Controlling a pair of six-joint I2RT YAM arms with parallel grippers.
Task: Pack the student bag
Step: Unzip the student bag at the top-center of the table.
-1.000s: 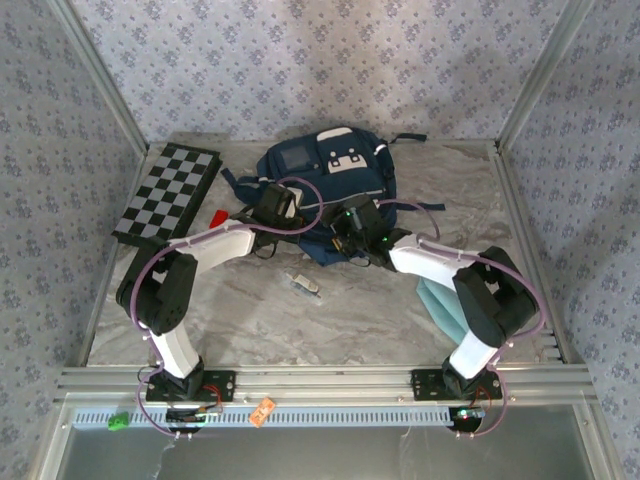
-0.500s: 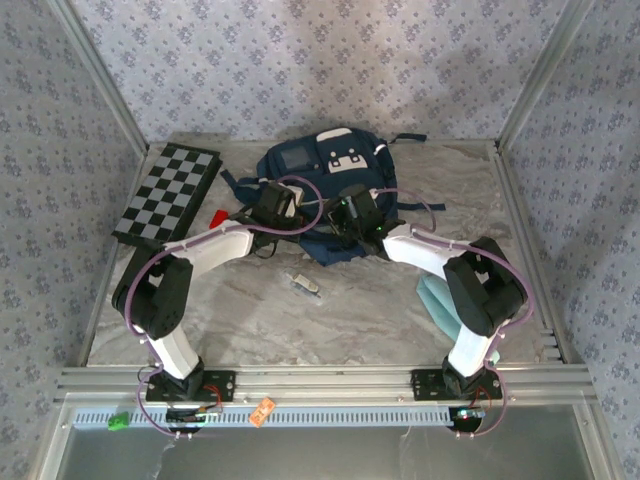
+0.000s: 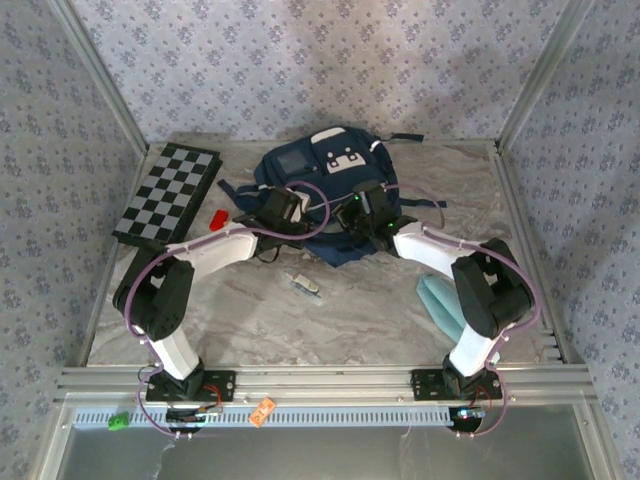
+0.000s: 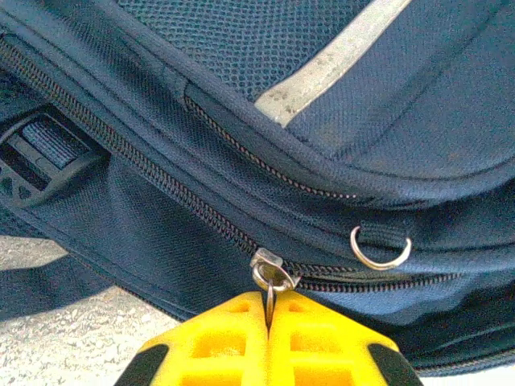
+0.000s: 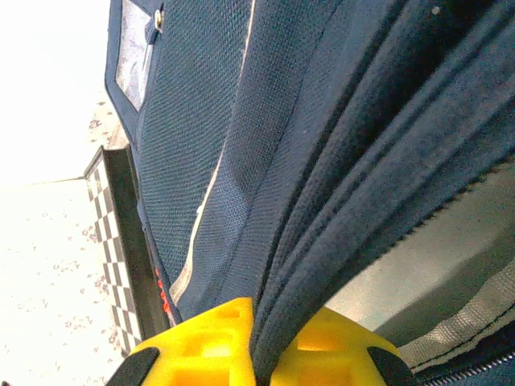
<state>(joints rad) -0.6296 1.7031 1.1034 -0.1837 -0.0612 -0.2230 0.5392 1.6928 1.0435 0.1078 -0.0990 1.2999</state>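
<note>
The student bag (image 3: 325,175), navy with white patches, lies at the back middle of the table. My left gripper (image 3: 283,207) is at its near left edge. In the left wrist view its yellow fingers (image 4: 217,338) are shut on the metal zipper pull (image 4: 272,280) of the bag (image 4: 241,121). My right gripper (image 3: 364,210) is at the bag's near right side. The right wrist view shows that gripper (image 5: 269,342) shut on a thick fold of the bag's fabric rim (image 5: 338,209), beside a zipper edge with pale lining behind it.
A folded chessboard (image 3: 167,192) lies at the back left, with a small red object (image 3: 216,217) between it and the bag. A small silver item (image 3: 305,284) rests mid-table. A light teal thing (image 3: 440,305) sits under the right arm. A metal D-ring (image 4: 380,248) hangs by the zipper.
My right gripper has gone from open to shut on the bag's rim and moved back and right along the bag. The left gripper has kept its hold on the zipper pull.
</note>
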